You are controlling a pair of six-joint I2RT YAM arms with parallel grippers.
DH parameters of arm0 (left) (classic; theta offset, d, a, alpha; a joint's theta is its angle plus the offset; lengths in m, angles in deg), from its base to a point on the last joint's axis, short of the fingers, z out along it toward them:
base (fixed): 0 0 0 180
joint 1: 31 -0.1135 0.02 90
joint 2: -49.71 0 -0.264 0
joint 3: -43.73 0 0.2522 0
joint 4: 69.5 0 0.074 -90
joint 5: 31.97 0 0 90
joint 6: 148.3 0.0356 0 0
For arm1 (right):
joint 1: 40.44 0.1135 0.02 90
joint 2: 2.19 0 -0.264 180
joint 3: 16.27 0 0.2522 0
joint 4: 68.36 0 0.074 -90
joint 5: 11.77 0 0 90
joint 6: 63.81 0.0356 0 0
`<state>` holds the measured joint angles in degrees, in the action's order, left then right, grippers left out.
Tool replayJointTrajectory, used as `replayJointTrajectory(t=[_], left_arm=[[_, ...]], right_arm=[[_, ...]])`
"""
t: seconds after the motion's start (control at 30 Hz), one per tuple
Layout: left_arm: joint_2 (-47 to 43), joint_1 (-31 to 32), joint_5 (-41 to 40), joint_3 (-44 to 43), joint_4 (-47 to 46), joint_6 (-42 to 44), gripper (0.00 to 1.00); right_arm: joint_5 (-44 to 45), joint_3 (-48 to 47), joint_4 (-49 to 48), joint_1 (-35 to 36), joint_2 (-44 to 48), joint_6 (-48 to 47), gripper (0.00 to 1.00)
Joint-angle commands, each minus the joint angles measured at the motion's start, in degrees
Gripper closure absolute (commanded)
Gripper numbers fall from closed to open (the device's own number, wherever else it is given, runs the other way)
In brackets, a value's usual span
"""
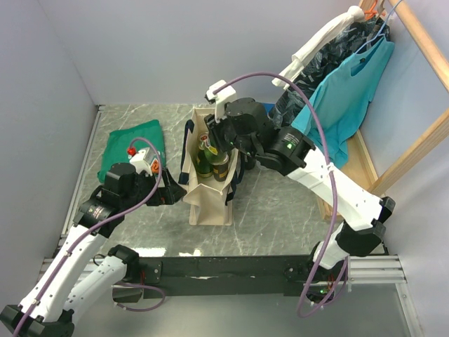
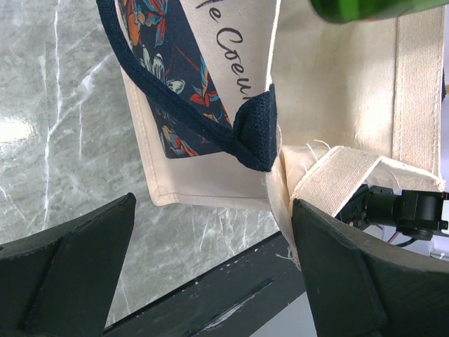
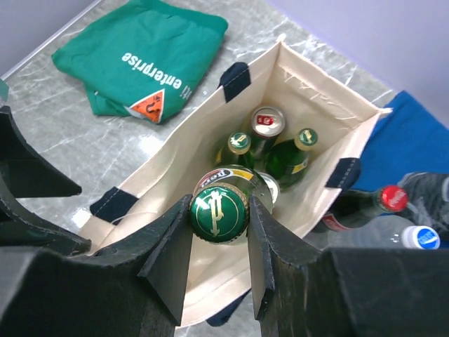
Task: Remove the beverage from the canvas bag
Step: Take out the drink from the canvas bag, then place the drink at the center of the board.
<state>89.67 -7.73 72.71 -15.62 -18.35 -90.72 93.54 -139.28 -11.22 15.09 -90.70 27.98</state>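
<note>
Bottle, green glass with a green cap (image 3: 217,213), is pinched at the neck by the right gripper (image 3: 219,232), fingers shut on it just under the cap. It stands in the mouth of the canvas bag (image 3: 309,91), higher than the rest of the load: two more green bottles (image 3: 302,140) and two cans (image 3: 268,121). How far its base has cleared the rim is hard to judge. The bag stands upright mid-table in the top view (image 1: 210,200).

Left gripper (image 1: 175,191) sits at the bag's near left side, fingers spread wide, holding nothing, so nothing pins the bag.

Risks: the bottle could drag on the canvas or a navy handle (image 2: 254,130) and pull the bag up or tip it. Smooth glass held that high could also slip, or swing into its neighbours.

The right wrist view shows the contents, plus a folded green T-shirt (image 3: 140,56), blue cloth (image 3: 414,140) and loose bottles (image 3: 393,198) beside the bag. Only the left wrist view shows the bag's printed panel and frayed lower corner. Only the top view shows both arms.
</note>
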Motion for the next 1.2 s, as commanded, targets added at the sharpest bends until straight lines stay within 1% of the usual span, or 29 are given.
replayJointTrajectory(t=[0.0,0.33,0.93,1.17], left_arm=[[-0.41,-0.42,-0.35,0.05,-0.65,-0.09,0.01],[-0.33,-0.42,-0.26,0.06,-0.82,-0.18,0.01],[-0.06,-0.94,0.00,0.06,-0.91,-0.01,0.01],[0.29,-1.38,0.53,0.06,-1.00,0.17,0.01]], right_arm=[[4.02,-4.74,-9.71,0.37,5.80,-3.27,1.00],[9.20,-5.09,-10.50,0.46,7.47,-5.12,1.00],[18.87,-1.93,-14.11,0.46,11.43,-8.64,1.00],[22.57,1.76,-15.25,0.11,13.62,-8.64,1.00]])
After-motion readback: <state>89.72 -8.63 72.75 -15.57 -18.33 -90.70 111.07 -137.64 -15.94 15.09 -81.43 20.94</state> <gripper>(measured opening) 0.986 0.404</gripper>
